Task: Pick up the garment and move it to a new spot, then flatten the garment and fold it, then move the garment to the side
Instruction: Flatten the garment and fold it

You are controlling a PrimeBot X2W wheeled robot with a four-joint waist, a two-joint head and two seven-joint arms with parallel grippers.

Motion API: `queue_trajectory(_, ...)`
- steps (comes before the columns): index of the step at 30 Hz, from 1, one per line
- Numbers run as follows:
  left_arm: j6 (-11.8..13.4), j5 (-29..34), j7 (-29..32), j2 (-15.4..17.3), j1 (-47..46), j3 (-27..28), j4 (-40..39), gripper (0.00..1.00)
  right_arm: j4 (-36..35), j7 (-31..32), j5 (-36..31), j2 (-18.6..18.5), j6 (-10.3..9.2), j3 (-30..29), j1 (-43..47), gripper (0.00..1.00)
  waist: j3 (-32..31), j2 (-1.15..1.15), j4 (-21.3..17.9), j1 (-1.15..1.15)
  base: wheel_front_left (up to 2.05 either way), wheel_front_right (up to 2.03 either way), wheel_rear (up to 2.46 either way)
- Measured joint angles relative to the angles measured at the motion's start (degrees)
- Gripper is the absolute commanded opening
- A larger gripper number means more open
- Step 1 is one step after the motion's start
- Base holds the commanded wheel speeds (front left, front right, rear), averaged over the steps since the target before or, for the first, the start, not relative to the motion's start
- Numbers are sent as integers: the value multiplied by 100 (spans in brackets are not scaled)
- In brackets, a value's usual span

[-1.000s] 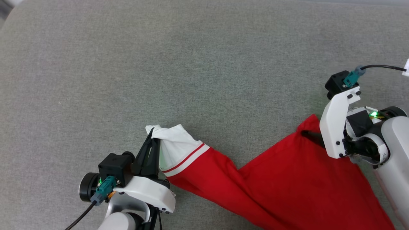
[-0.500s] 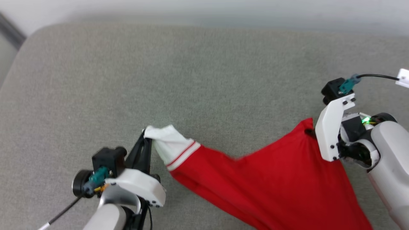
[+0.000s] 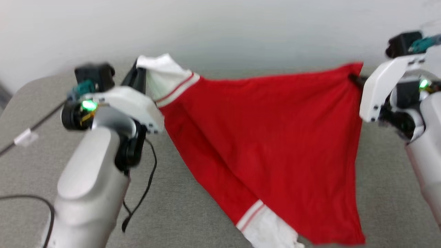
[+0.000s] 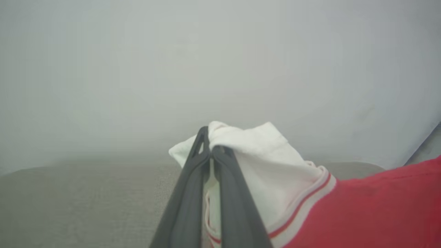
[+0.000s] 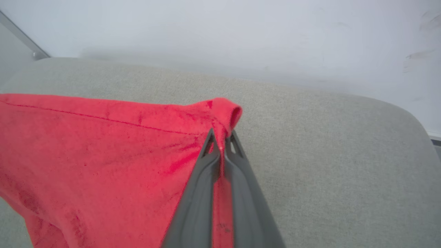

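head view: the garment (image 3: 268, 137) hangs spread in the air between the two arms, above the grey cloth-topped desk (image 3: 193, 220) and in front of a pale wall (image 3: 220, 27). the left jaws are closed on the upper white sleeve (image 3: 165, 75). the right jaws are pinched shut on a red corner (image 3: 355, 67) at about the same height. the top edge runs taut between them, and the rest falls in a loose triangle. a second white sleeve (image 3: 268, 230) hangs at the low end, and i cannot tell whether it touches the desk. the red face turned to the camera is plain. the picture is blurred.

left wrist view: the dark fingers (image 4: 193, 193) are pressed together on bunched white cloth. just beyond them is the red-and-white stripe trim (image 4: 303, 206), then the red body.

right wrist view: the fingers (image 5: 206, 193) are closed on a rolled red hem corner (image 5: 227, 113), and the stitched edge runs away to that view's left.

judgement: the cloth looks light, thin and limp. it should drape and crease readily, and it is not fragile. pinching at the seams, hem corners or sleeve cuffs seems best, since the doubled cloth there gives the jaws more to bite and should slip less.
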Motion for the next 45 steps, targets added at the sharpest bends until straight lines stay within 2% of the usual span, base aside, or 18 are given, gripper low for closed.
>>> queue_trajectory(6,-160,-51,-169,-57,-1407,199,996,0,307,-593,-198,200,0,-325,-865,0,193,0,-165,0,0,0,0)
queue_trajectory(12,-230,113,-383,18,-2945,256,1630,0,388,-1143,-371,243,0,-572,-2054,0,705,0,-264,0,0,0,0)
queue_trajectory(19,-268,463,-592,285,-4634,213,1970,0,368,-1567,-586,213,0,-638,-3407,0,1483,0,-362,1,0,0,0)
queue_trajectory(25,-323,645,-614,403,-5608,119,2059,0,420,-1683,-648,134,0,-494,-4236,0,2134,0,-416,1,0,0,0)
queue_trajectory(29,-326,689,-606,332,-5911,47,2137,0,566,-1784,-623,97,0,-341,-4550,0,2556,0,-397,1,0,0,0)
queue_trajectory(38,-383,560,-836,147,-5765,19,2576,0,1090,-2086,-267,169,0,167,-4704,0,3270,0,-257,1,0,0,0)
queue_trajectory(45,-619,289,-1145,-29,-5147,85,3022,0,1504,-2365,73,203,0,677,-4272,0,3165,0,-135,1,0,0,0)
